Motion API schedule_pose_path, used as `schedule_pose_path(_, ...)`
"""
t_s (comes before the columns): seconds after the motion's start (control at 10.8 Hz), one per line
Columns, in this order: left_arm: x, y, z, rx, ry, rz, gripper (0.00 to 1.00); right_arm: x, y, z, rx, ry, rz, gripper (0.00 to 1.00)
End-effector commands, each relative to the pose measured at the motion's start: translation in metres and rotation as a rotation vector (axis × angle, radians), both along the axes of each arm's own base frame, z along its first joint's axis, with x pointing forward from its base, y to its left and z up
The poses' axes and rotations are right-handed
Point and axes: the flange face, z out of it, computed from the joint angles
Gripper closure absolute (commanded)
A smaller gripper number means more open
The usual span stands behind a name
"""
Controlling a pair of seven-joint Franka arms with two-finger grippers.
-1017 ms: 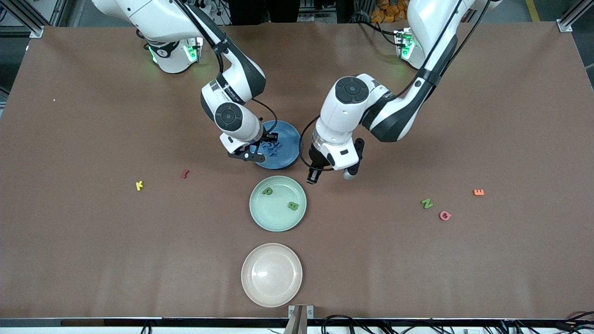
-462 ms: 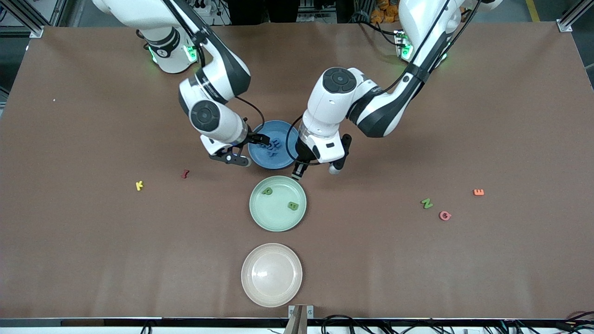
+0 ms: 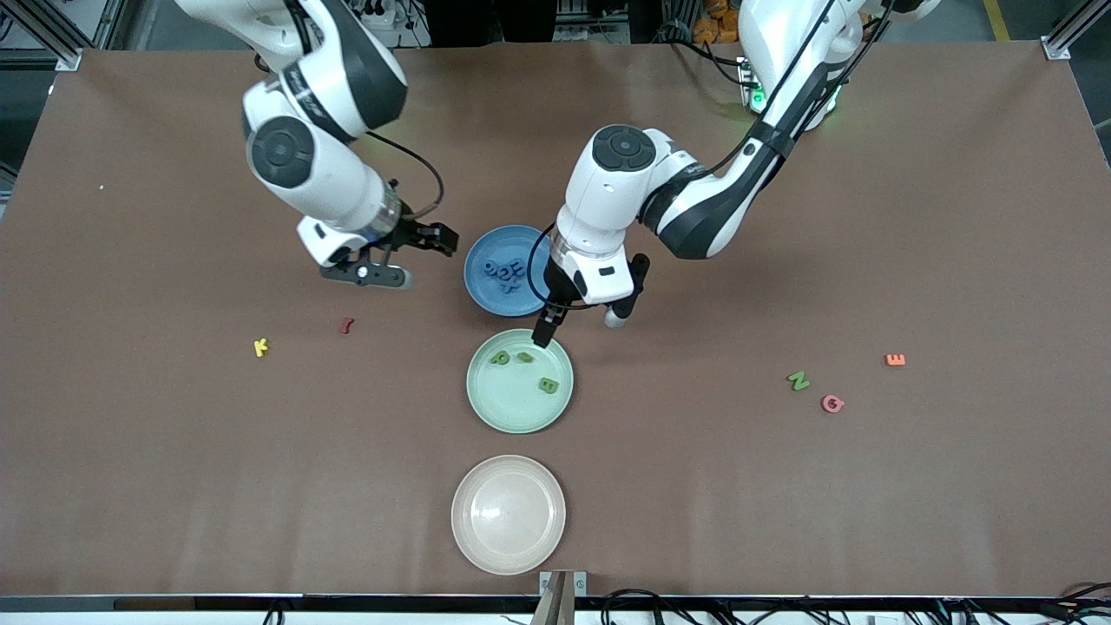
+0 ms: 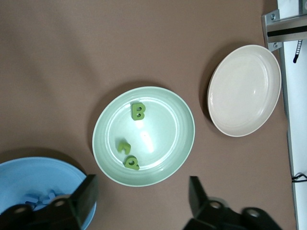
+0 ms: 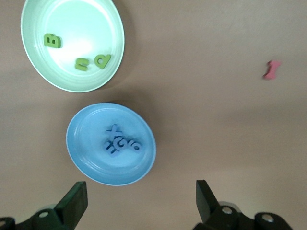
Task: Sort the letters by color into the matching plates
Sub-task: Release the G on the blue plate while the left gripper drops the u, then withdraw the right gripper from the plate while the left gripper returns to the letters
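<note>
Letters in green, three of them (image 3: 525,357), lie inside the green plate (image 3: 486,404), two toward its twelve o'clock edge and one toward three o'clock as the front camera sees it. Blue letters (image 3: 505,272) sit heaped in the blue plate (image 3: 486,299), which stands at twelve o'clock of the green one; an empty cream plate (image 3: 508,555) sits at six.

One green N (image 3: 798,380) lies on the table (image 3: 781,521) at three o'clock, well apart, toward the left arm's end, with a pink G (image 3: 832,403) and orange E (image 3: 895,359) near it. A yellow K (image 3: 260,347) and a dark red piece (image 3: 346,325) lie at about ten o'clock.

Left pincer (image 3: 580,325) hangs over the green plate's one o'clock rim, released, nothing in it. Right pincer (image 3: 408,258) is over bare table beside the blue plate, also released and empty.

Likely a drop is done. Next, the left arm should swing out to the N, come down with its fingers astride it and pinch low, since the piece is thin.
</note>
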Motion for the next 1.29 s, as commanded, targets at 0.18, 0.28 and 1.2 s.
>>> schedule_pose_path(0.18,0.054,0.093,-0.039,0.163,0.113,0.142,0.00,-0.003,-0.092,0.099,-0.004,-0.092,0.059,0.00)
schedule_pose_path(0.28,0.071,0.129,-0.047,0.174,0.150,0.202,0.00,0.003,-0.103,0.116,-0.001,-0.103,0.052,0.00)
schedule_pose_path(1.2,0.122,0.328,-0.114,0.205,0.388,0.715,0.00,0.038,-0.269,0.204,-0.072,-0.267,0.156,0.00)
